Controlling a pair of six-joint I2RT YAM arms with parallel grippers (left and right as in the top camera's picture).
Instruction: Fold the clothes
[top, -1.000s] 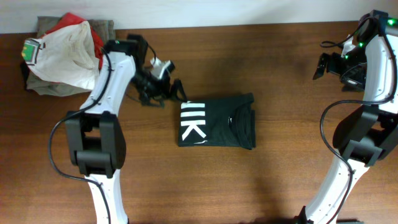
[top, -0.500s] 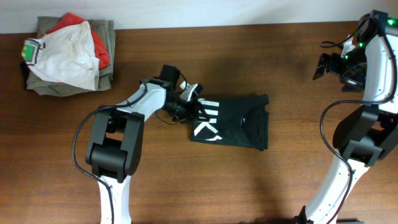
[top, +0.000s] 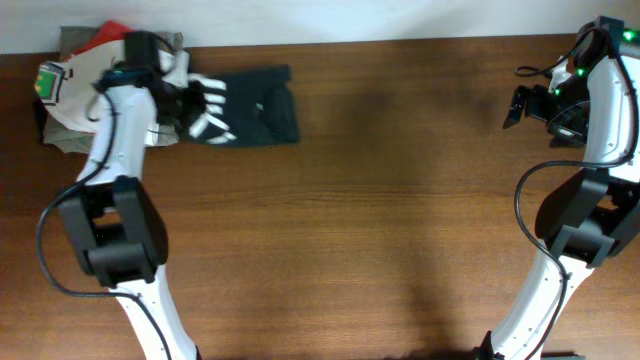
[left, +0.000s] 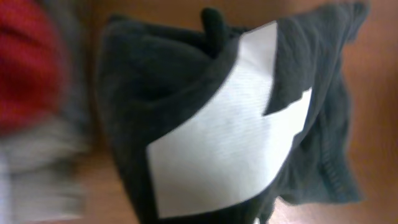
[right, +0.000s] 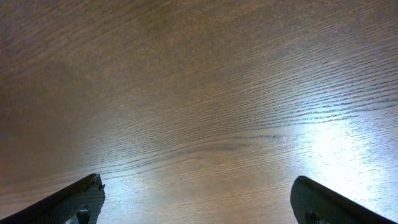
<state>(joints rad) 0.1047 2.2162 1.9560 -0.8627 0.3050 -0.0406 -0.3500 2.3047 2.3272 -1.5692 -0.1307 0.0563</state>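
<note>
You are working over a dark brown wood-grain table (top: 380, 230) with a strip of pale wall (top: 350, 20) along its far edge. At the far left corner sits a pile of folded garments: a white garment (top: 95, 85) with a green tag (top: 50, 80) on top, a red garment (top: 115, 30) showing behind it, and an olive-grey garment (top: 70, 40) beneath. The writing on the tag is too small to read. Just right of the pile, your left gripper (top: 185, 98) is clamped on the left edge of the black shirt (top: 258, 105), which is being carried, folded into a compact rectangle, above the table near the far edge, its left end touching the pile. Its white lettering (top: 210, 112) shows as slanted block strokes you cannot read as a word. In the left wrist view the shirt (left: 155, 81) fills the frame, soft and rumpled, one wide white stroke (left: 230, 149) across it. The middle of the table is bare wood. At the far right, your right gripper (top: 518, 105) hangs above the table well apart from the shirt, its fingertips (right: 84, 196) spread wide with nothing between them.
</note>
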